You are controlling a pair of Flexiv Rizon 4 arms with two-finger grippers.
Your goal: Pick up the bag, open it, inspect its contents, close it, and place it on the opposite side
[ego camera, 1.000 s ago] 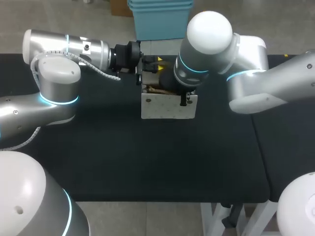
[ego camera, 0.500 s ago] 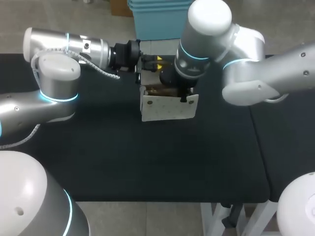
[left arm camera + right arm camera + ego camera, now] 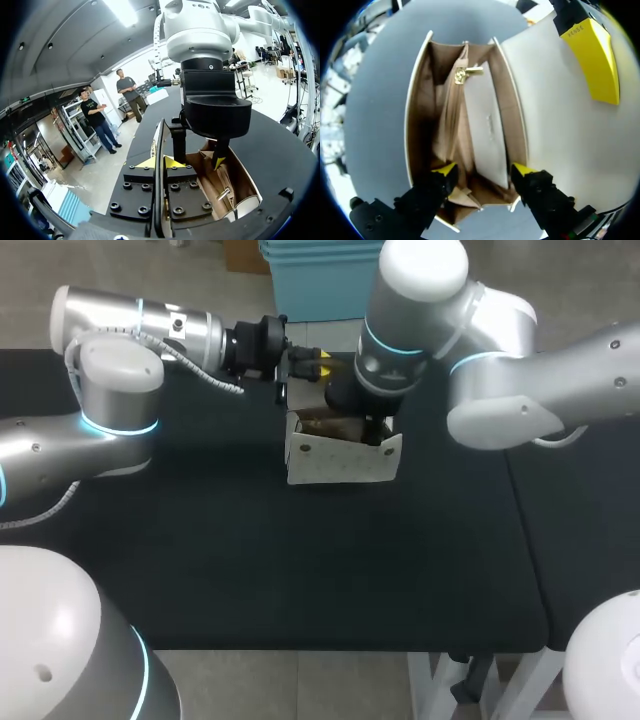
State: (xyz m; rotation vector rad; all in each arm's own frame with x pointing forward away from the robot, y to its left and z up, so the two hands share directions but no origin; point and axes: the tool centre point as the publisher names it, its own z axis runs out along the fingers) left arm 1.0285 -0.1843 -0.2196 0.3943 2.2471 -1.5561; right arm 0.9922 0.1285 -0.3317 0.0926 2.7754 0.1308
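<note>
The white handbag (image 3: 340,458) stands far-middle on the table (image 3: 300,570). The left gripper (image 3: 160,162) pinches its flap (image 3: 555,115) back. The right gripper (image 3: 484,169) sits spread and empty inside the mouth. This looks like inspection; next, lift clear and close the flap.

Silver-white arms (image 3: 500,390) w/ cyan rings (image 3: 118,426), coiled cable (image 3: 200,375) on L, yellow fingertips (image 3: 446,169).

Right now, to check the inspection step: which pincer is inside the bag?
The right pincer: its open fingers dip into the bag; the left pincer clamps the flap outside.
</note>
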